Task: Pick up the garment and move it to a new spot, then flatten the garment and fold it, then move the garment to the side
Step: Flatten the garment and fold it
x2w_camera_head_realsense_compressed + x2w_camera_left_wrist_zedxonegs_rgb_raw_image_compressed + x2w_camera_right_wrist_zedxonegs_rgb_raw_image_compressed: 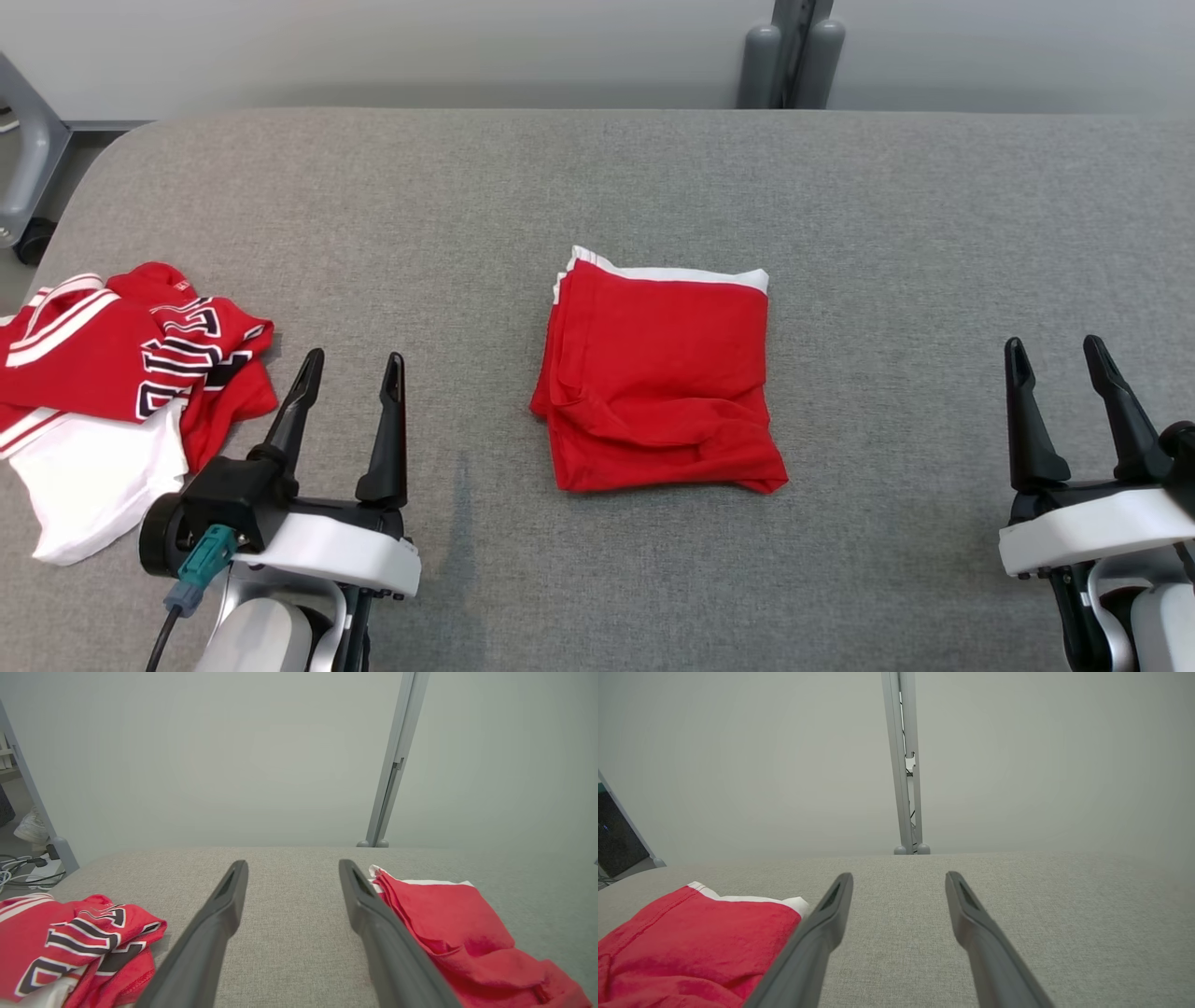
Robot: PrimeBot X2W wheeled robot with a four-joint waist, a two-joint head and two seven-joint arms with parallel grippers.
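A: What do the robot's arms look like?
B: The left gripper (355,357) and the right gripper (1053,343) each have two long, dark fingers (205,933) tapering to narrow tips, with a slot-shaped recess (227,884) near each tip
A: And behind them?
B: Black mounts (245,485) sit on a rounded white wrist housing (336,553), then a pale grey forearm (257,637). The left wrist has a teal connector (207,553) with a dark cable (161,644) leading from it
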